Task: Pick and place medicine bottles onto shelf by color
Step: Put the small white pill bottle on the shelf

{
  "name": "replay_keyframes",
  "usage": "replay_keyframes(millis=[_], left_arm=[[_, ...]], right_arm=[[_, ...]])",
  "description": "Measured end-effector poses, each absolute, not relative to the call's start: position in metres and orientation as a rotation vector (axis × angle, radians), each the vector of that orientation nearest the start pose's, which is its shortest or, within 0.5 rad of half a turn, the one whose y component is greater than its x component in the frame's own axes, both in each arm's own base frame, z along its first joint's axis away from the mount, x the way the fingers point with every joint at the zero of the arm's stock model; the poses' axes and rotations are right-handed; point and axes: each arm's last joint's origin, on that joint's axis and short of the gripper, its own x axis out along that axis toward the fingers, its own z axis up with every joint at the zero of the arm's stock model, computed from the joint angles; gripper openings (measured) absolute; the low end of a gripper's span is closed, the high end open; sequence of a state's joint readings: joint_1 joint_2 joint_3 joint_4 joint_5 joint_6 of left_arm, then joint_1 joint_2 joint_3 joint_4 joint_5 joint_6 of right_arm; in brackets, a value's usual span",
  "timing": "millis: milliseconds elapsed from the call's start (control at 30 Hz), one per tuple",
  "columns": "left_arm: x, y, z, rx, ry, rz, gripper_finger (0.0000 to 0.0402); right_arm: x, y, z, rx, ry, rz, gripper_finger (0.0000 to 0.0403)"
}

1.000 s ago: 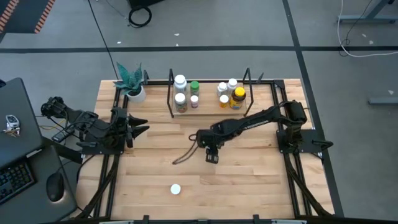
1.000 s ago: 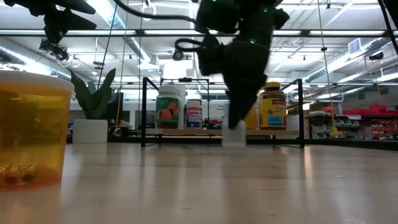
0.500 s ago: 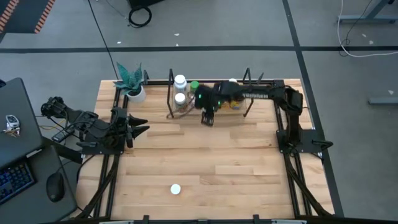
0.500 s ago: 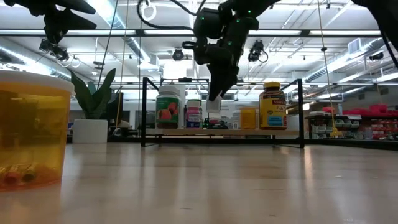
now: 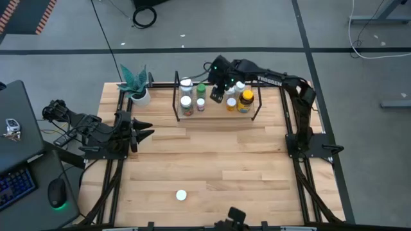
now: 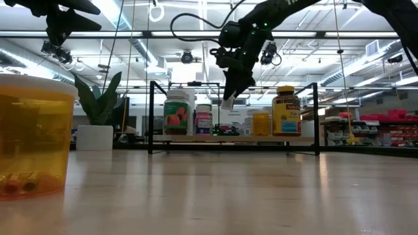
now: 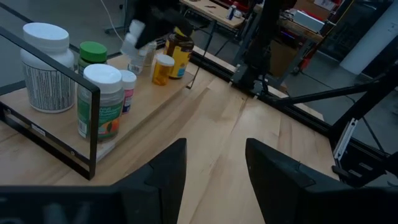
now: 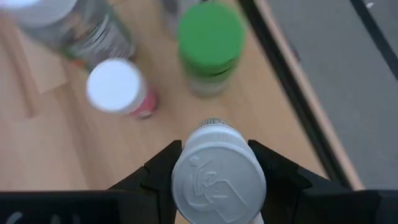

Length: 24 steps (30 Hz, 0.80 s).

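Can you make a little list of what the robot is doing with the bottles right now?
right gripper: above the shelf, shut on a white-capped bottle
left gripper: open, waiting at the table's left side
on shelf: green-capped bottle, yellow-capped amber bottle, several white-capped ones
off shelf: one bottle near the front edge
potted plant: back left corner

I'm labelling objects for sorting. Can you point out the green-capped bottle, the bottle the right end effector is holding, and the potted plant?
Green-capped bottle (image 8: 210, 34), right wrist view: on its green cap.
Held bottle (image 8: 217, 180), right wrist view: on its white cap, between the right end effector's fingers.
Potted plant (image 5: 134, 79), high view: on its leaves.
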<state>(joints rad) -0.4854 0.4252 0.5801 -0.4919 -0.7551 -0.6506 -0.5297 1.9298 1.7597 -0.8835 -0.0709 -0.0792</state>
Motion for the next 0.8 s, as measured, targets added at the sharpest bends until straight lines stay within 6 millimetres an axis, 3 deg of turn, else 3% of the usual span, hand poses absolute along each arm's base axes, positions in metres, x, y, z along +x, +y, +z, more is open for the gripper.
replay_keyframes(millis=[100,267,467,800], left_arm=[[0.094,-0.027,0.28,-0.446,0.173,0.35,0.0172],[0.094,-0.027,0.28,-0.459,0.169,0.353,0.0172],[0.094,-0.027,0.28,-0.49,0.164,0.357,0.0172],[0.094,-0.027,0.28,-0.506,0.161,0.359,0.0172]], right_arm=[[0.356,-0.219,0.288,0.255,1.019,-0.393,0.0171],[0.371,-0.237,0.275,0.24,1.106,-0.34,0.0171],[0.384,-0.249,0.263,0.23,1.142,-0.314,0.0171],[0.386,-0.262,0.238,0.267,1.19,-0.321,0.0171]])
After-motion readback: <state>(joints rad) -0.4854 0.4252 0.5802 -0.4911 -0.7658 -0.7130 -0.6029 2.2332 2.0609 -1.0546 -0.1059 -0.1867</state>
